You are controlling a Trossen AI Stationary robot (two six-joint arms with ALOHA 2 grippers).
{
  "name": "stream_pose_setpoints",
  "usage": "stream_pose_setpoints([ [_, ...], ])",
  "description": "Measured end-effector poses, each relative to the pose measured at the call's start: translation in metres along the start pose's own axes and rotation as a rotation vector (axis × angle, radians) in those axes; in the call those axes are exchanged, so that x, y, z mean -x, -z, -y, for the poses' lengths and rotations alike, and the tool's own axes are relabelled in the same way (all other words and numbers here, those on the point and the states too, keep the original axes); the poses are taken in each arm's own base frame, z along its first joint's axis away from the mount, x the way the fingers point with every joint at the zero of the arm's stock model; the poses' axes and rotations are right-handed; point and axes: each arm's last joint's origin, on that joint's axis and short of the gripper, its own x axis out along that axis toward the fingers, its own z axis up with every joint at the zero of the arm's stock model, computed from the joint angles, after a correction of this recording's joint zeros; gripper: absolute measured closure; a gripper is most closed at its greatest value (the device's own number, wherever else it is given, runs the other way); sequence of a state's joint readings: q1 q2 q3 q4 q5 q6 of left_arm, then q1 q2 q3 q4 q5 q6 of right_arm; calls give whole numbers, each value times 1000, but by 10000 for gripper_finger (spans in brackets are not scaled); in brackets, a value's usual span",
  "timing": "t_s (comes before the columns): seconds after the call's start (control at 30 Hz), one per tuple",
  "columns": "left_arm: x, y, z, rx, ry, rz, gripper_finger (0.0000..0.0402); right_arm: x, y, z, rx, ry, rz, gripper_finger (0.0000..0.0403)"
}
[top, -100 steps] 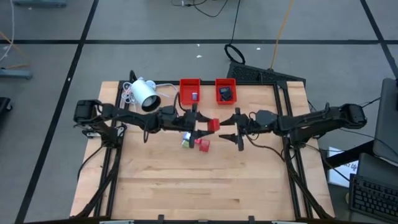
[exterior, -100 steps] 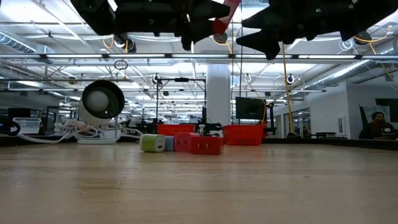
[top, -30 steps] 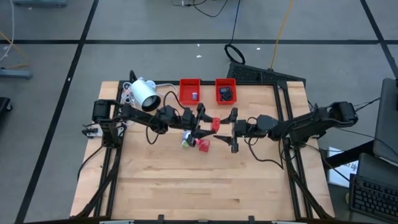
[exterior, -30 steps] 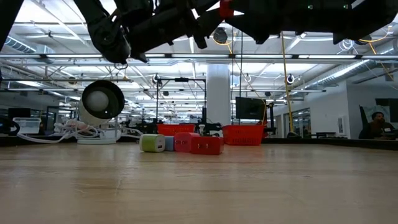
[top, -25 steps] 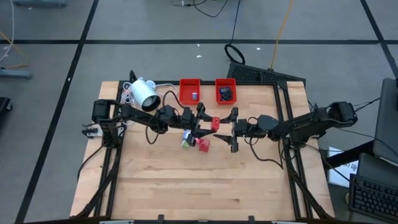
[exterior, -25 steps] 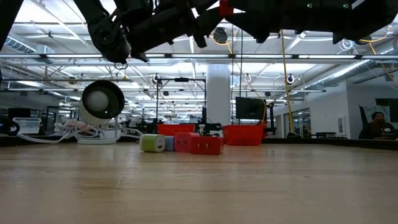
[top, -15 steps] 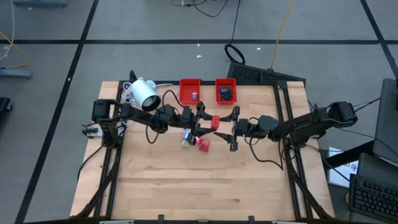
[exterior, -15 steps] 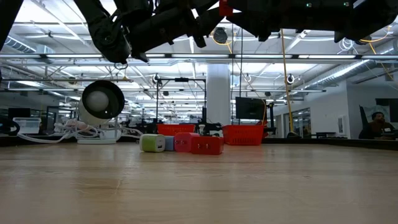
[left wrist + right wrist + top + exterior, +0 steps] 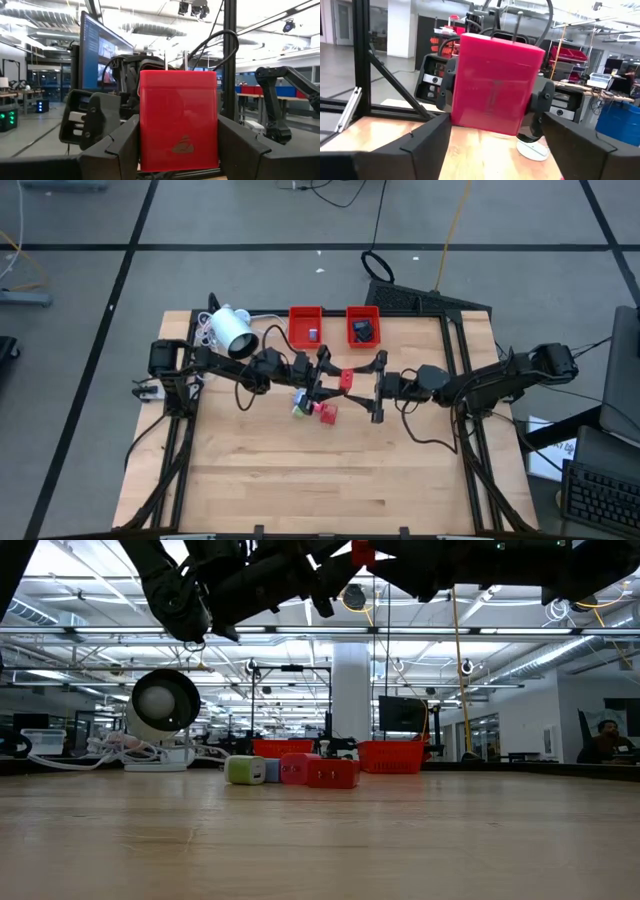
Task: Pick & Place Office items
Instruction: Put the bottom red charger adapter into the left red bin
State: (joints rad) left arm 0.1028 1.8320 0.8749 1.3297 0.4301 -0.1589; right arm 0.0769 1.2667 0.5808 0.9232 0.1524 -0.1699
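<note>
The left gripper is up in the air over the middle of the table, and its two fingers are closed on a red block. In the left wrist view the red block sits tight between the two dark fingers. The right gripper is at 3 o'clock from the block and points at it. Its fingers are spread wide, one on each side of the block, and there is a gap, so they are not pinching it. In the right wrist view the block looks big and close. On the table, just at 7 o'clock from the held block, there is a little pile of office items: a green one and red ones, touching each other. At 12 o'clock, at the far edge of the table, stand two red trays side by side, each with a small piece inside. A white lamp lies at 10 o'clock from the pile.
</note>
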Motion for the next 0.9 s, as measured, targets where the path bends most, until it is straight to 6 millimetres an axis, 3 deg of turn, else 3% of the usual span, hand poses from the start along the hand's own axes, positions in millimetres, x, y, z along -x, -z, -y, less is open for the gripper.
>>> stream_pose_setpoints([
  [0.2,0,0,0,-4,1,1,191,0,1,0,-65,-1,-7,75],
  [0.4,0,2,-1,-12,-25,-14,191,0,-2,1,-148,6,15,76],
  [0.7,0,1,-1,-19,-37,-9,191,0,-2,1,-133,30,12,80],
  [0.9,0,2,-1,-18,-42,-11,191,0,-1,1,-132,22,10,139],
])
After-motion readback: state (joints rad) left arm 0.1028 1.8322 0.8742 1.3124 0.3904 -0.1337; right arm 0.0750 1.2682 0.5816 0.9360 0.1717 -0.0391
